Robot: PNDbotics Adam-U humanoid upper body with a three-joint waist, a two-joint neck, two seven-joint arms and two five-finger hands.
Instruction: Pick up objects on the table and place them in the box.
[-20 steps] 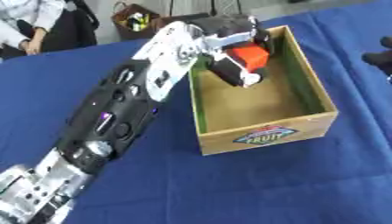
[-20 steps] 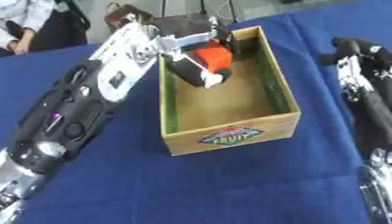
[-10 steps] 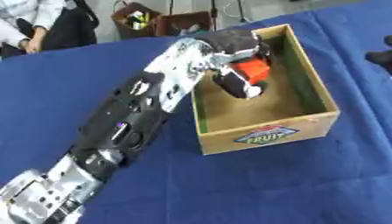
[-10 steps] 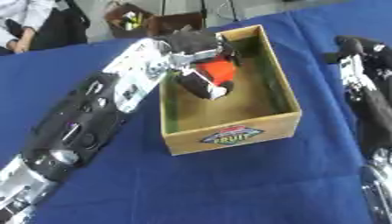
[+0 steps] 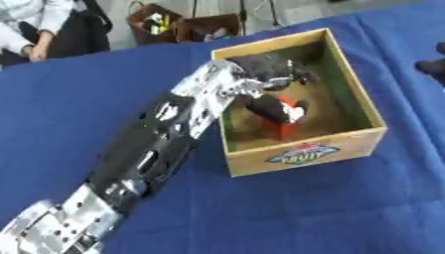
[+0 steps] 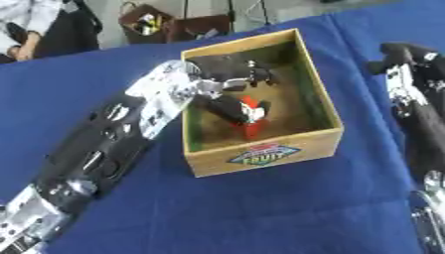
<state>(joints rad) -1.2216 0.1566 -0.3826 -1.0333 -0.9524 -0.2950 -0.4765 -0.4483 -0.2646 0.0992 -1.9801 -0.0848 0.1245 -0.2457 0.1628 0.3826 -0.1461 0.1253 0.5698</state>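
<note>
The left arm, glossy black panels broken by silver joints, stretches up from the lower left corner and over the near-left wall of the box [image 5: 300, 156]. The left hand [image 5: 265, 69] sits inside the box, above its floor, at the far-left part. Its dark fingers [image 6: 248, 74] are bent downward, but whether they grip anything I cannot tell; they blur into one dark mass.

Just below the hand, on the box floor, lies the object [image 5: 280, 116]: a blocky red piece with the hand's black thumb and its small white tip over it. It sits around the middle of the box, tilted. Whether the hand touches it cannot be made out.

The box is rectangular, with pale wooden walls, a brownish floor and a greenish tint on the inner sides. Its front wall carries a diamond-shaped fruit label [image 6: 258, 155] in blue, yellow and green.

Everything rests on a tabletop [image 5: 78, 94] covered in smooth blue cloth.

The right hand [image 6: 402, 64] shows at the right edge, black and silver, lying on the cloth well apart from the box. Its fingers cannot be read.
</note>
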